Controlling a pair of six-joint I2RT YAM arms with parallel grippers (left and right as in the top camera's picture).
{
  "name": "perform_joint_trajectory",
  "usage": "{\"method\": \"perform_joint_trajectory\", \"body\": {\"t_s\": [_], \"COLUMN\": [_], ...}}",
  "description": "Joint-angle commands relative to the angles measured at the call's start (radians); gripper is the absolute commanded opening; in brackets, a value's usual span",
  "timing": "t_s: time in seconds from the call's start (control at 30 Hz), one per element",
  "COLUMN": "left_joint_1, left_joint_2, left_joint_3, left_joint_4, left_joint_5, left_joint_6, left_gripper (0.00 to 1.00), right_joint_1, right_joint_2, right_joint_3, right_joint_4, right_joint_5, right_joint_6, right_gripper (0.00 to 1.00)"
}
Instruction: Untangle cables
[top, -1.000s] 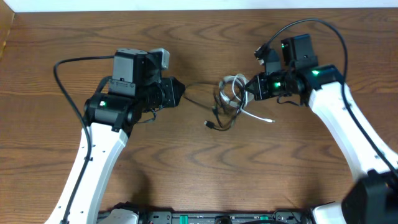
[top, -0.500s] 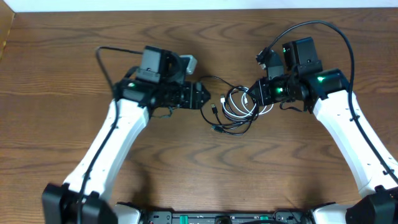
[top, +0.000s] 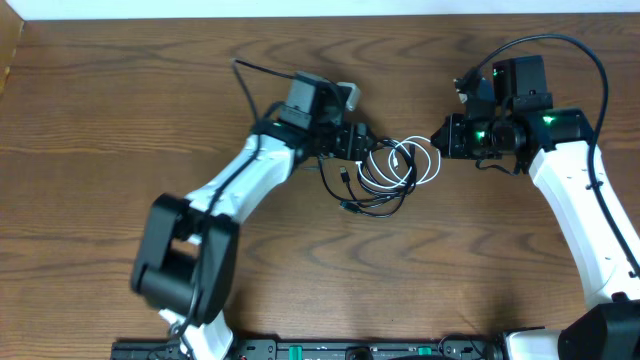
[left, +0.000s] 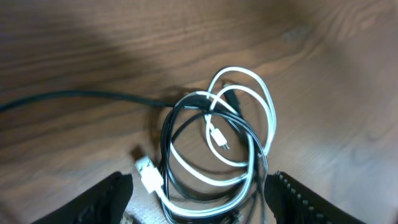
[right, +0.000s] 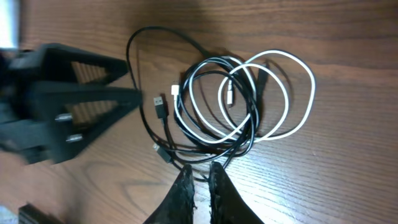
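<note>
A tangle of cables (top: 390, 172), looped white and black leads, lies on the wooden table between my arms. My left gripper (top: 368, 148) is open at the tangle's left side. In the left wrist view its fingers (left: 199, 202) straddle the coils (left: 211, 149), with a white USB plug (left: 147, 169) between them. My right gripper (top: 438, 138) is at the tangle's right side. In the right wrist view its fingers (right: 200, 171) are shut, their tips beside a black loop of the tangle (right: 230, 106). I see nothing held between them. A black plug (right: 160, 104) lies loose.
The table's far edge (top: 320, 14) runs along the top, with a white surface beyond. A brown box corner (top: 10, 50) is at the upper left. Each arm's own black lead arches above it (top: 255, 72). My left gripper also shows in the right wrist view (right: 68, 99).
My left arm has reached right to the tangle, its gripper now over the coils. My right gripper has drawn back to the right. The coils have spread flatter.
</note>
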Motion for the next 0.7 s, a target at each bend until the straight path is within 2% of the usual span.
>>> {"method": "perform_joint_trajectory", "body": {"t_s": [0.0, 0.1, 0.33, 0.67], "left_joint_1": [-0.047, -0.085, -0.163, -0.177], "left_joint_2": [0.065, 0.097, 0.143, 0.194], "left_joint_3": [0.005, 0.005, 0.005, 0.005], "left_joint_4": [0.070, 0.110, 0.129, 0.131], "left_joint_5": [-0.043, -0.112, -0.449, -0.466], "left_joint_6": [-0.015, -0.015, -0.010, -0.006], "left_gripper": [0.70, 0.68, 0.64, 0.52], "right_joint_1": [-0.003, -0.003, -0.003, -0.002], "right_joint_2": [-0.016, -0.016, -0.015, -0.015], "right_joint_3": [0.006, 0.006, 0.006, 0.006], "right_joint_4": [-0.006, -0.014, -0.019, -0.030], "right_joint_5": [0.032, 0.041, 0.041, 0.042], "right_joint_6": [0.011, 0.011, 0.010, 0.007], "right_gripper": [0.09, 0.09, 0.09, 0.09]}}
